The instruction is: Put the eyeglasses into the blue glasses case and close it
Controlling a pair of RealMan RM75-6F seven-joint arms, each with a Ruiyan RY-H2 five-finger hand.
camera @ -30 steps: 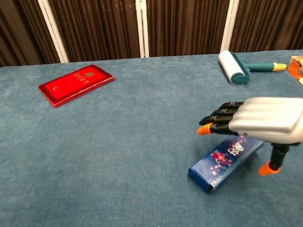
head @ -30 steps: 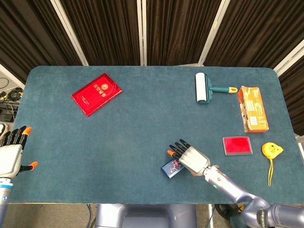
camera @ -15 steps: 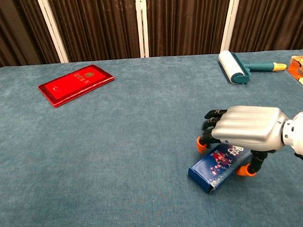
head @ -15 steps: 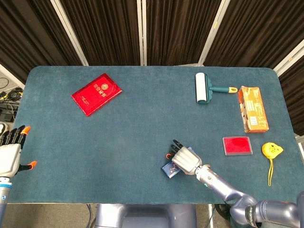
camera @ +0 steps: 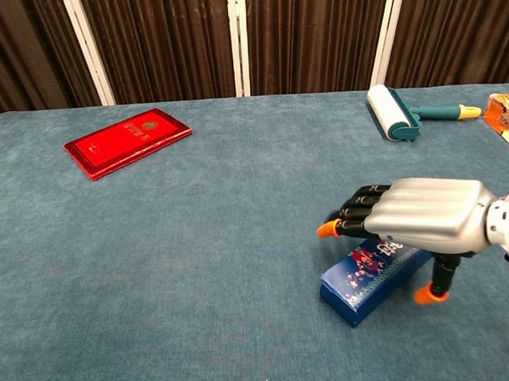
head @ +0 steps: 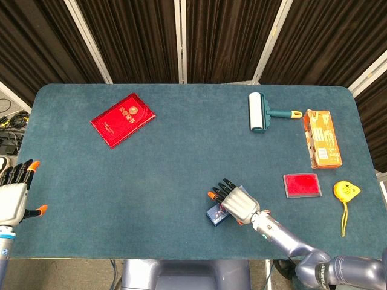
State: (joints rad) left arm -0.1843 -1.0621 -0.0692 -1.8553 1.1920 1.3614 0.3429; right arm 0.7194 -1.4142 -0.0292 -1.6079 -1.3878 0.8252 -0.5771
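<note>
The right hand (camera: 423, 218) hovered spread, empty, over the closed rectangular blue glasses case (camera: 370, 280). Case judged light, rigid, smooth; best gripped across its long sides.

- The worktop (head: 181, 145) was covered in dark teal cloth.
- A red booklet (head: 123, 119) lay toward the far left corner.
- A lint roller (head: 260, 112) lay near the far edge, right of centre.
- An orange carton (head: 321, 138), a flat red case (head: 302, 185) and a yellow tape measure (head: 346, 191) lay along the right edge.
- A blue glasses case (camera: 370, 274) lay near the front edge.
</note>
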